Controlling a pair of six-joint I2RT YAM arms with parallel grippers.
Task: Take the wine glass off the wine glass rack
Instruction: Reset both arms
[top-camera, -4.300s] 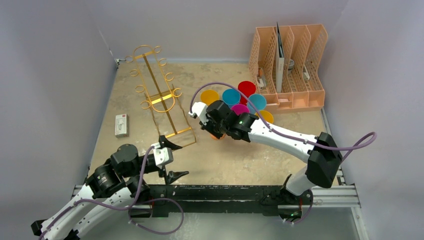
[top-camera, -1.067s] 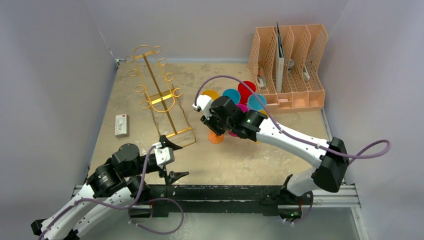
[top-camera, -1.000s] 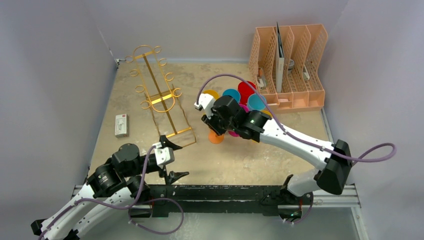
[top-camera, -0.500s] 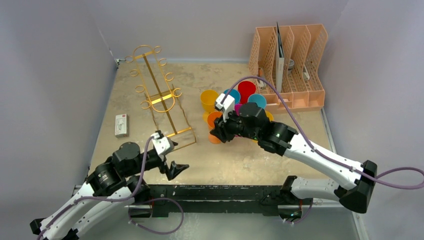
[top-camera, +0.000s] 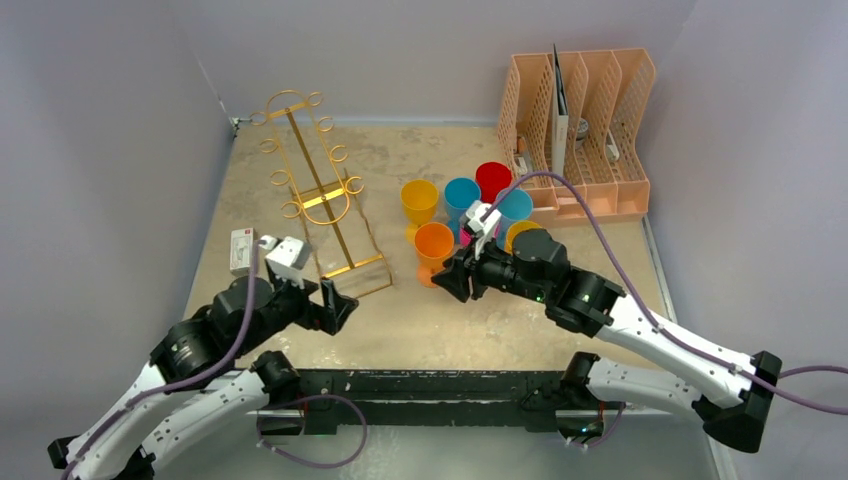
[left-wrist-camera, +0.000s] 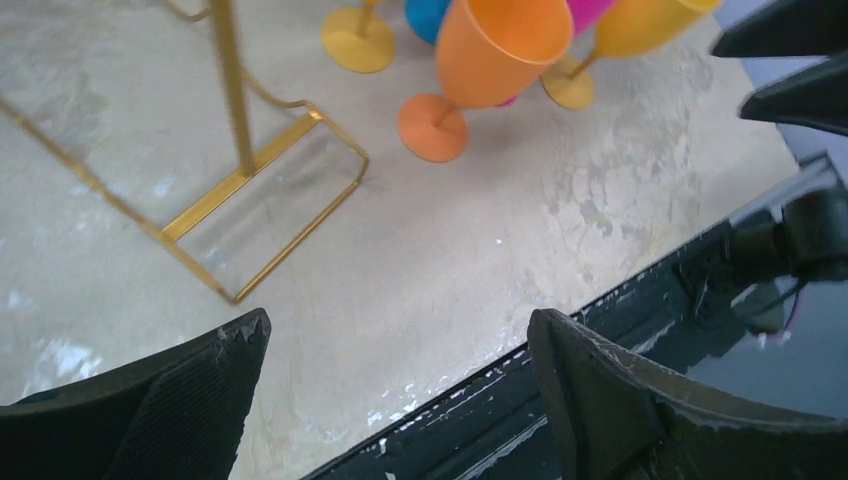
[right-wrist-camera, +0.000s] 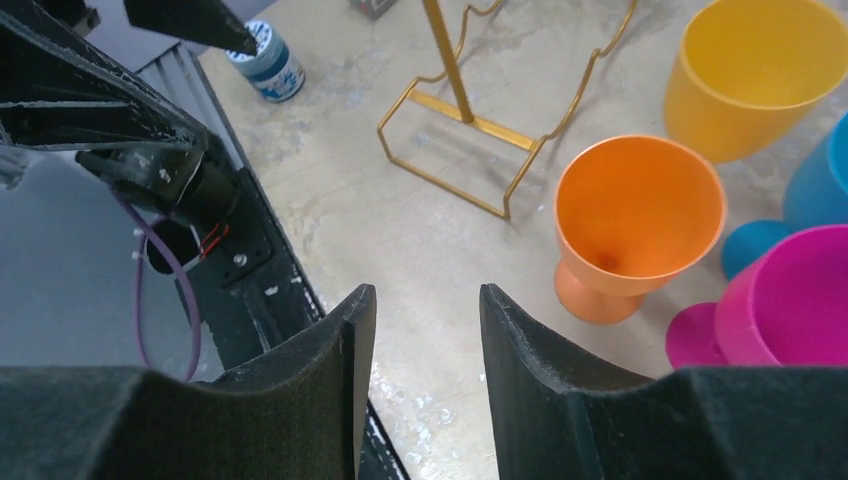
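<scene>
Rack check. The wine glass rack (top-camera: 325, 199) stood at 10 o'clock on the surface (top-camera: 450, 330), upright, every hook bare. Nothing hung from it.

The orange wine glass (top-camera: 434, 243) stood upright on its foot at 3 o'clock from the rack's base, near it but not touching. It sat at the 7 o'clock edge of the cluster: yellow glass (top-camera: 419, 197), blue glass (top-camera: 462, 192), red glass (top-camera: 493, 179). A magenta one was mostly hidden behind my right wrist.

My right jaws were slightly apart with nothing between them, pointed at the orange glass from 5 o'clock and clear of it. My left jaws were wide apart and empty, hovering just off the 6 o'clock corner of the rack's base.

Judgement: removal looked done, with the glass off the rack and set down. Only backing both arms away seemed left.

Against four seconds earlier: my right arm had covered the cluster and hidden the orange glass; it had since drawn back toward 5 o'clock, and the glass stood free. My left arm had risen from the near edge toward the rack's base. Rack and white box (top-camera: 241, 250) had not moved.
</scene>
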